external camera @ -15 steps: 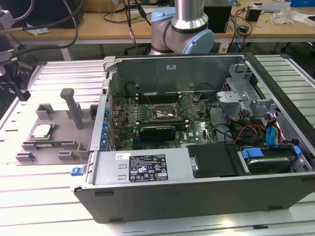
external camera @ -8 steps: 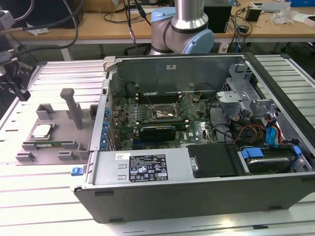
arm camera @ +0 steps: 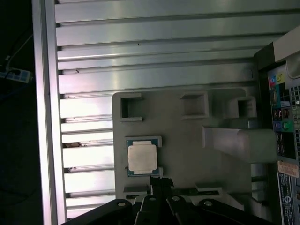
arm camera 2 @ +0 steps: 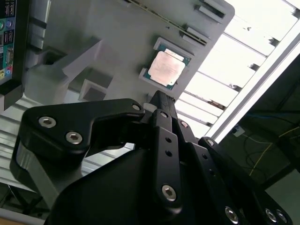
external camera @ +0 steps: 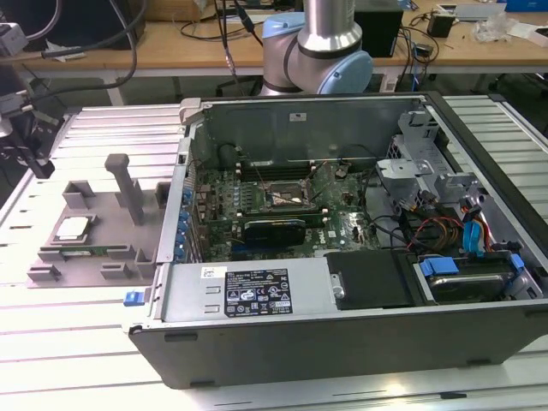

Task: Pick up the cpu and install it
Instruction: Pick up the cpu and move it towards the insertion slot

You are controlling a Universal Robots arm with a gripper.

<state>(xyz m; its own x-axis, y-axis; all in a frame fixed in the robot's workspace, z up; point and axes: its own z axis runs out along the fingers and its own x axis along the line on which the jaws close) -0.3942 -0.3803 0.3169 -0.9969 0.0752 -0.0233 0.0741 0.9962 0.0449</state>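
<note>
The arm [external camera: 318, 47] shows a silver tube upright above a blue-capped joint. In the second wrist view the gripper [arm camera 2: 158, 96] has its black fingers [arm camera 2: 165, 137] meeting at a narrow tip.

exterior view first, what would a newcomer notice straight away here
The open computer case with its exposed motherboard dominates the exterior view's right. On the exterior view's left, the shiny cpu lies in a grey holder; in both wrist views the gripper hangs close to it.

I've got a ribbed aluminium table [external camera: 94, 128] across the exterior view. On it, a grey fixture tray [external camera: 103, 229] sits at centre left, just beside an open computer case [external camera: 342, 342] filling centre and right.
</note>
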